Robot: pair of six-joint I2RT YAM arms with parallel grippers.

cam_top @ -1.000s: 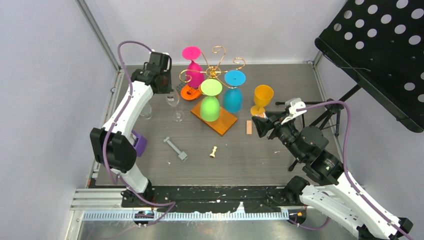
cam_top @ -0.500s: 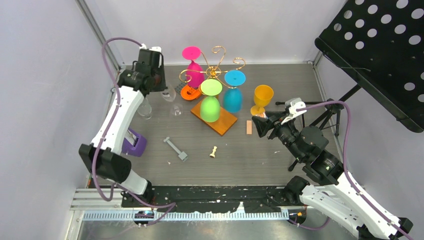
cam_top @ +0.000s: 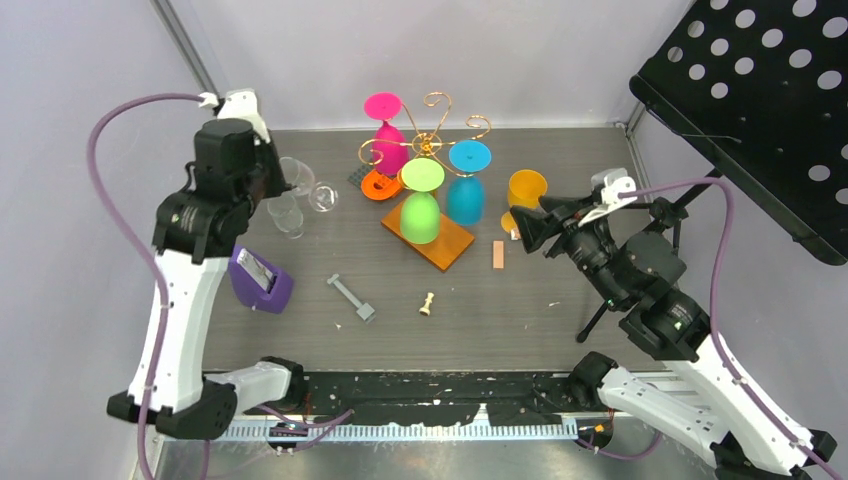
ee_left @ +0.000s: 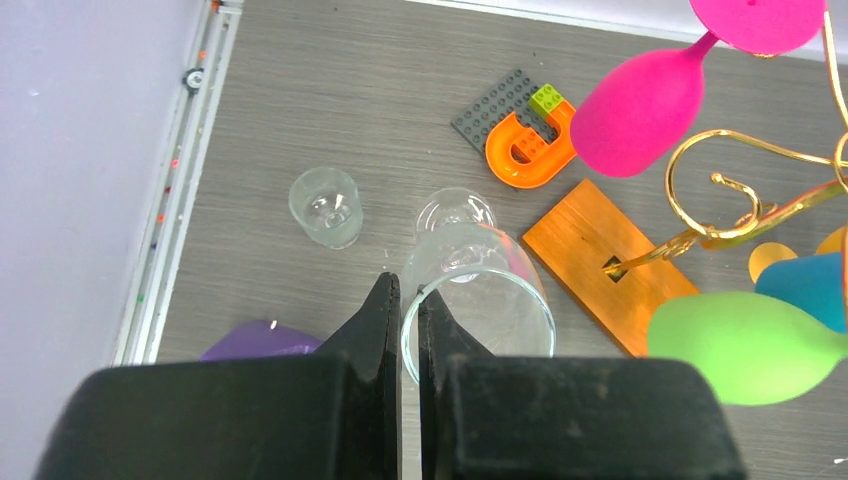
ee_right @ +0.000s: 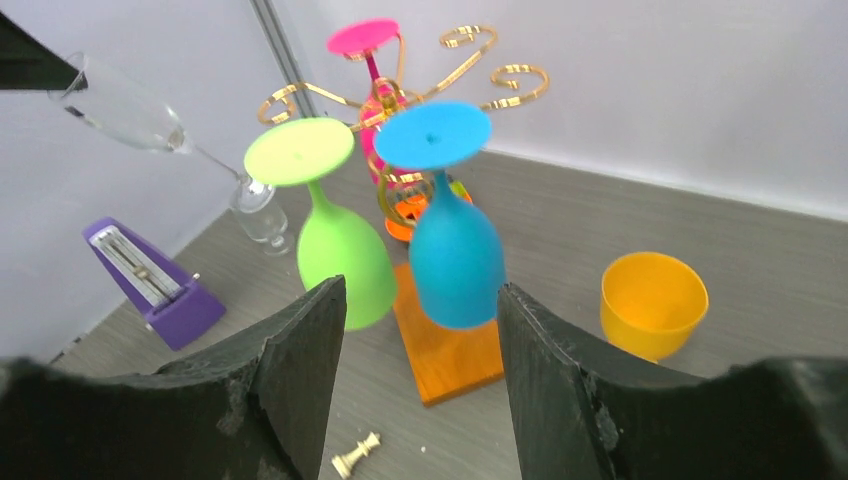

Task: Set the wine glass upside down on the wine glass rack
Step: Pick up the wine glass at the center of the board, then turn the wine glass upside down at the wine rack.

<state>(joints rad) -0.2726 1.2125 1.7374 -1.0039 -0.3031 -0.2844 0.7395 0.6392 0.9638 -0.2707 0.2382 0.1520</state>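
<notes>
Left claw (ee_left: 404, 292) clenched on the rim of the clear wine glass (ee_left: 478, 292), one finger inside the bowl, one outside. In the overhead view that glass (cam_top: 300, 180) sits upper left of frame, left of the wine glass rack (cam_top: 428, 143) and apart from it. The right wrist view shows it tilted, bowl high at the claw and foot low, and it looks off the table.

Right claw (ee_right: 420, 292) released, jaws wide, nothing between them. It hovers right of centre in the overhead view (cam_top: 527, 230), just beside the yellow glass (cam_top: 526, 190), which stands upright on the table.

Rack is upper centre, wooden base (cam_top: 452, 246) flat on the table. Three glasses hang upside down on its arms: pink glass (cam_top: 388, 148) at the back, green glass (cam_top: 420, 215) front left, blue glass (cam_top: 465, 198) front right.

Small clear glass (ee_left: 327, 207) stands on the table below the held one. Purple metronome (cam_top: 260, 280) is at left of frame.
</notes>
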